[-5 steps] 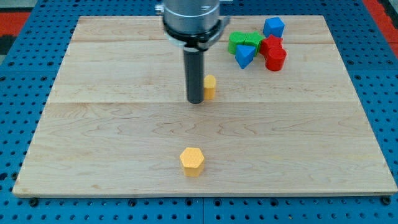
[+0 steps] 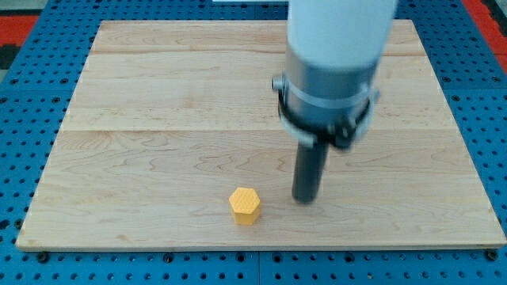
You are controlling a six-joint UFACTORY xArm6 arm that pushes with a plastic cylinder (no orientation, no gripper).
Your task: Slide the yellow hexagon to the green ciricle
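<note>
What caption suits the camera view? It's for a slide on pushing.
My tip rests on the wooden board just to the view's right of the yellow hexagon, apart from it.

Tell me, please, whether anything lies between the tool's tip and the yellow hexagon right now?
Nothing visible does. My tip rests on the board just to the view's right of the yellow hexagon, with only bare wood between them. The green circle is hidden behind the arm.

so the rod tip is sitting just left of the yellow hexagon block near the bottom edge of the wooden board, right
Not quite. In the camera view my tip sits just to the view's right of the yellow hexagon block, not its left, with a small gap between them. The rest holds: the block lies near the bottom edge of the wooden board.
</note>
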